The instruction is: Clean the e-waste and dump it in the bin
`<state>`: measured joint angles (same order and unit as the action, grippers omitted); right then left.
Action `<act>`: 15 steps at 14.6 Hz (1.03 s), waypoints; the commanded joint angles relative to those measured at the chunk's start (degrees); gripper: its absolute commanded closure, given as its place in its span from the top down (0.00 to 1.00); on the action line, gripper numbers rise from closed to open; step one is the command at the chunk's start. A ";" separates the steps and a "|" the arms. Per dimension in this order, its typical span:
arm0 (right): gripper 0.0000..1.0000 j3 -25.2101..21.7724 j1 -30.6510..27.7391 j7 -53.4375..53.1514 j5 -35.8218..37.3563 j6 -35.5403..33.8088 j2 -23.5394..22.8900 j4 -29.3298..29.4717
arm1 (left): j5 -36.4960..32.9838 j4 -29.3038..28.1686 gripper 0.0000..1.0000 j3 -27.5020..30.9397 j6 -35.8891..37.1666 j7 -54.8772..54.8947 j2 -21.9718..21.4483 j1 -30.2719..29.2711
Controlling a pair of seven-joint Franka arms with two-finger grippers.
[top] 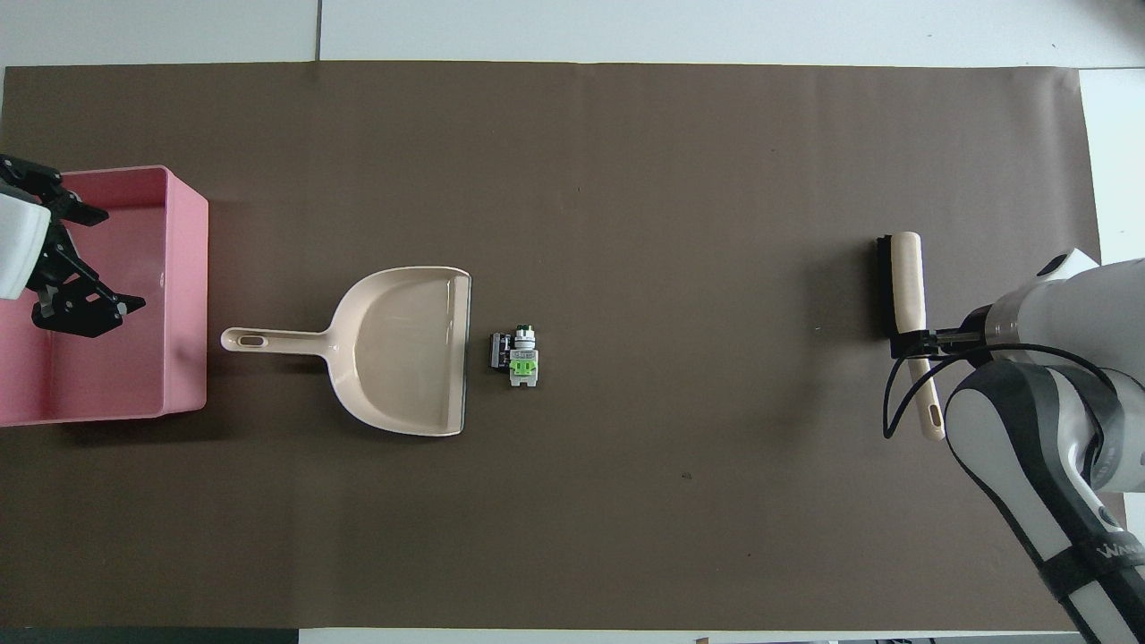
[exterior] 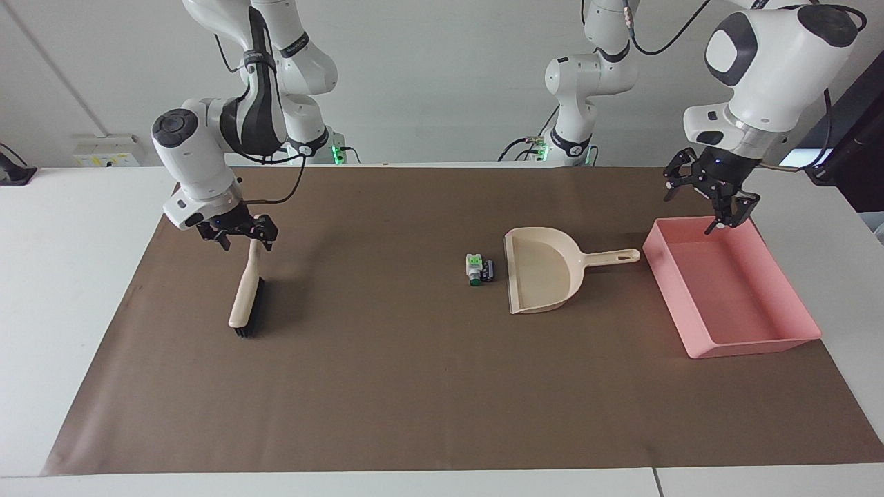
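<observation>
On the table [exterior: 76, 290] you have a mat [exterior: 414, 386], and every item lies on it. At the left arm's end sits the bin [exterior: 794, 339]. Just beside it, toward the middle, lies the dustpan [exterior: 542, 279], its handle pointing at the bin and its mouth facing the e-waste [exterior: 480, 269]. You will find the e-waste just beside that mouth; the two pieces lie side by side, touching. Well apart, at the right arm's end, lies the brush [exterior: 246, 290], with its handle end nearer to the robots.
</observation>
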<state>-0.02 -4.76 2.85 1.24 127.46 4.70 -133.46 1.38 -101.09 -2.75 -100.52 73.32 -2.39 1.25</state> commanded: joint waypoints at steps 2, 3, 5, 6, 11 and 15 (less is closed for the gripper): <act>0.99 0.46 -1.65 3.13 -0.36 3.50 -0.66 -2.41 | -0.94 -9.64 0.99 0.37 -1.96 8.24 -5.43 0.43; 0.99 0.46 -1.65 3.22 -0.36 3.50 -0.48 -2.85 | -2.07 -10.70 0.99 0.37 -2.31 8.24 -5.52 0.86; 0.99 0.46 -1.57 3.57 -0.36 4.11 -0.13 -3.99 | -2.96 -11.93 0.99 0.37 -1.70 7.71 -5.78 1.91; 0.99 0.46 -1.57 4.53 -0.36 4.55 -0.13 -4.61 | -2.96 -12.12 0.99 0.29 -1.17 8.32 -5.87 1.83; 0.90 0.46 -1.57 5.15 -0.36 5.17 -0.22 -4.97 | -3.49 -14.30 0.97 -0.24 -7.39 9.39 -5.44 3.40; 0.67 0.46 -1.39 5.06 -0.36 5.08 -0.22 -5.05 | -12.01 -20.72 0.97 -0.59 -16.18 -1.31 -3.34 8.94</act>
<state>0.06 -5.61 6.28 1.24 131.56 3.50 -137.26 -7.37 -117.36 -3.37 -111.48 77.53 -6.18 7.18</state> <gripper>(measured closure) 0.211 0.026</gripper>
